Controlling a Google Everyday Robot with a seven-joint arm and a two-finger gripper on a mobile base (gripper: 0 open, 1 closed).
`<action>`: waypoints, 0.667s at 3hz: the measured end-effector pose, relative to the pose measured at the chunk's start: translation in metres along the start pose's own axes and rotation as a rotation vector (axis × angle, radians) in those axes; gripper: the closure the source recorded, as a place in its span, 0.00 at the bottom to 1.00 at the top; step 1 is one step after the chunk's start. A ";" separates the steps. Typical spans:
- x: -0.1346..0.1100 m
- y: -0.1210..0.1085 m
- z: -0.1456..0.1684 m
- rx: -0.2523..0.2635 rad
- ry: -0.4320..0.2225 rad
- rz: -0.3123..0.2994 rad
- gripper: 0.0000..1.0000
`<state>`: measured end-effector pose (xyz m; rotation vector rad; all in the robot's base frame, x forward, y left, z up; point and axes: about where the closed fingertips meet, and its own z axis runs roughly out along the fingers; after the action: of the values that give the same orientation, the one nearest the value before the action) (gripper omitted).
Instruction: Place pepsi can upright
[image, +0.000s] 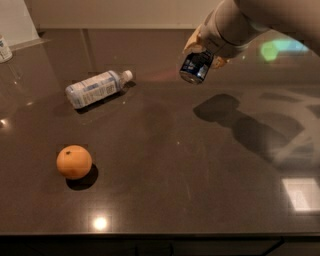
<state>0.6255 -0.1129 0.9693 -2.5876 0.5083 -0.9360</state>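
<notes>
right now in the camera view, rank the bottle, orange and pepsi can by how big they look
1. plastic bottle, lying on its side
2. orange
3. pepsi can, held tilted above the table in the hand at upper right; it is partly covered, so its rank against the orange is unsure

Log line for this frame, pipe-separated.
gripper: upper right, shut on pepsi can, tilted, above table | bottle: on side, left | orange: front left | placement: not done

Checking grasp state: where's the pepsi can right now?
The pepsi can is upper centre-right in the camera view, held tilted in the hand above the table, right of the lying bottle.
</notes>
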 end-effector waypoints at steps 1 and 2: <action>-0.007 -0.002 -0.001 0.059 0.020 -0.101 1.00; -0.013 -0.002 -0.002 0.149 0.050 -0.195 1.00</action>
<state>0.6153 -0.1061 0.9645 -2.5162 0.1922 -1.0608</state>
